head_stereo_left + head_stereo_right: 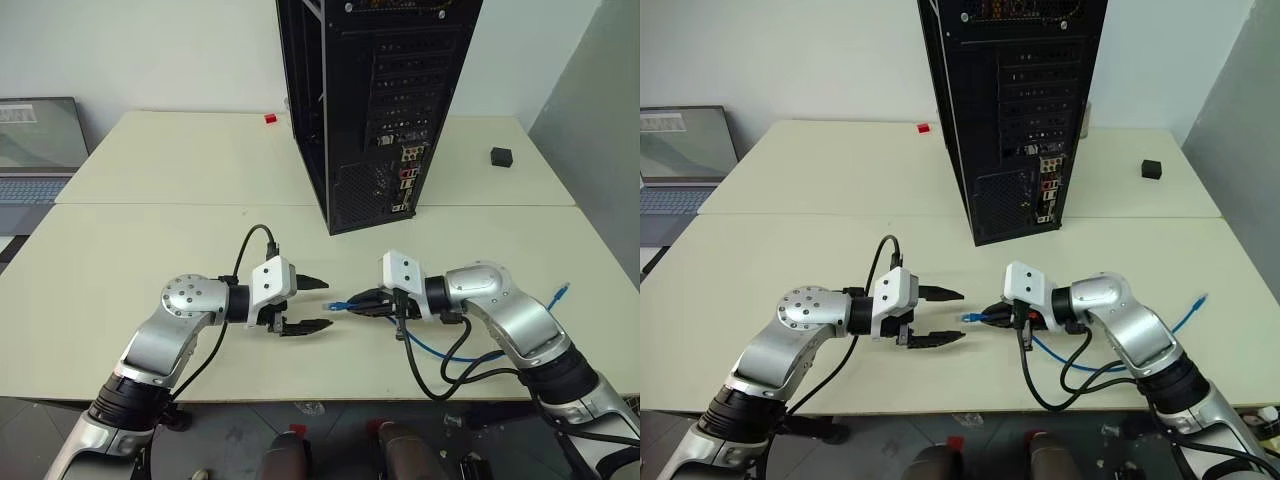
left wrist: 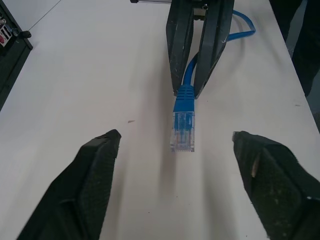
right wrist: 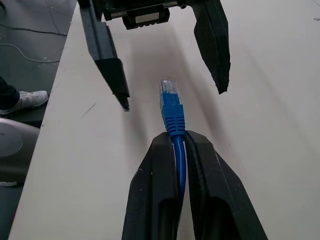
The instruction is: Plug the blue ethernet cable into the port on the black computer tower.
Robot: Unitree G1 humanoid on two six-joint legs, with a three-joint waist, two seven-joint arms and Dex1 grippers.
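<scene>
Cable [image 3: 172, 112] is pinched behind its plug by the right hand [image 1: 362, 300], short of the tower [image 1: 380, 110]; left hand [image 1: 305, 303] open opposite. Cord limp, plug clip fragile: best gripped at the boot.

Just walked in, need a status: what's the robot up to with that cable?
The right hand is shut on the blue cable just behind its plug, holding the plug out toward the left hand. The left hand's fingers stand open on either side of the plug, not touching it. The black computer tower stands further back on the table, nothing plugged in yet.
</scene>
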